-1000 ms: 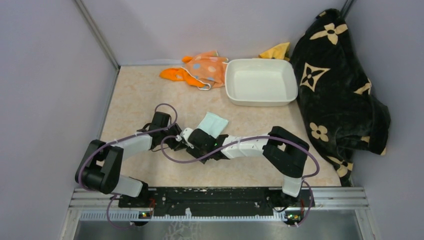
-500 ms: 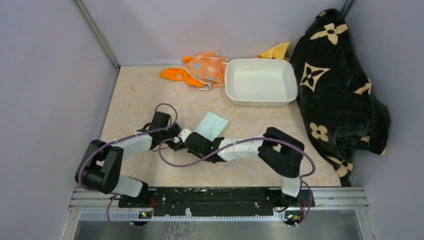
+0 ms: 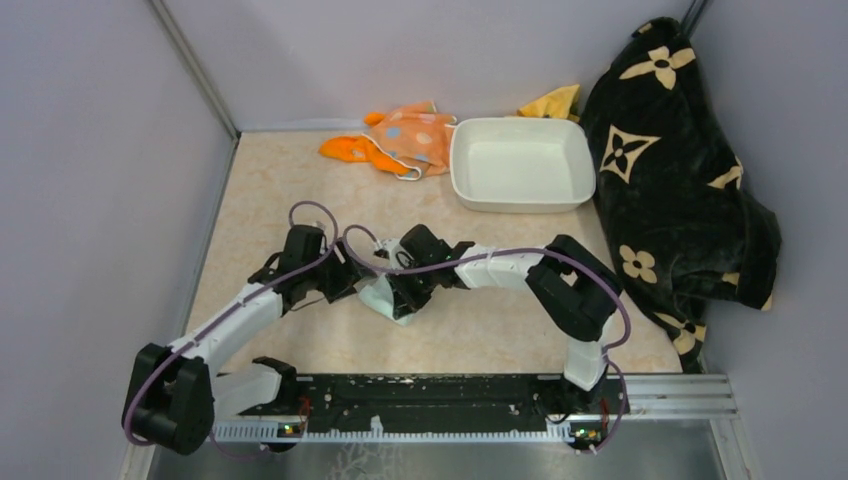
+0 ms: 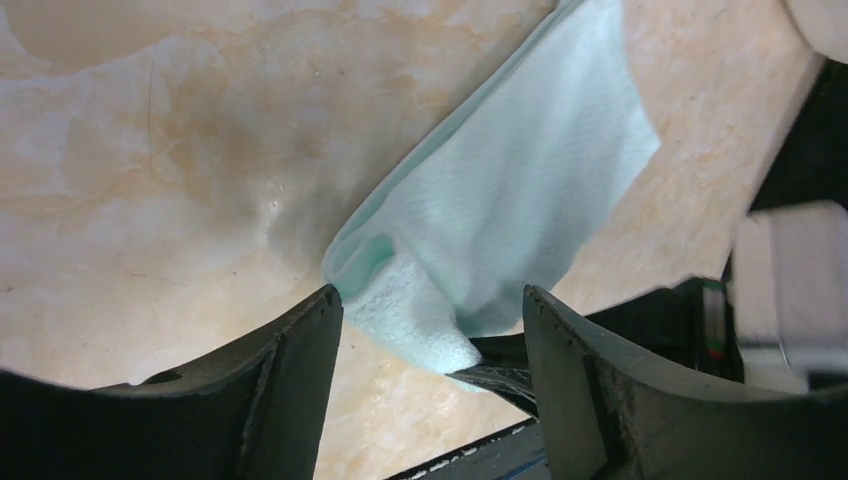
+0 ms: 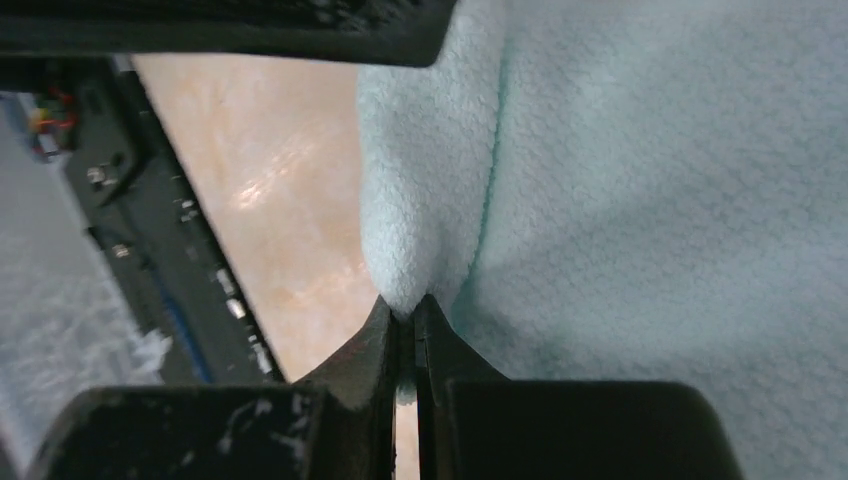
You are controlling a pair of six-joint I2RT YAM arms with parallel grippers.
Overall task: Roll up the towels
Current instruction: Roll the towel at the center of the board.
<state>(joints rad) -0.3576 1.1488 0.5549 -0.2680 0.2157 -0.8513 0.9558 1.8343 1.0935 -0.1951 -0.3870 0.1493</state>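
The pale mint green towel (image 4: pixel 510 200) lies folded on the beige table, mostly hidden under both grippers in the top view (image 3: pixel 381 297). My right gripper (image 5: pixel 405 312) is shut on a fluffy corner of the mint towel (image 5: pixel 650 200); from above the right gripper (image 3: pixel 402 296) sits mid-table. My left gripper (image 4: pixel 430 320) stands open astride that same pinched corner, its fingers (image 4: pixel 290 380) off the cloth; from above the left gripper (image 3: pixel 350 283) is just left of the right one. The plain orange towel (image 3: pixel 345 150) and the striped, dotted towel (image 3: pixel 415 135) lie crumpled at the back.
A white rectangular dish (image 3: pixel 522 205) stands at the back right. A big black blanket with tan flowers (image 3: pixel 680 180) hangs along the right wall, a yellow cloth (image 3: pixel 555 102) behind the dish. Grey walls close in the left and back sides.
My right gripper has shut on the mint towel's corner. My left gripper has opened wide and risen a little.
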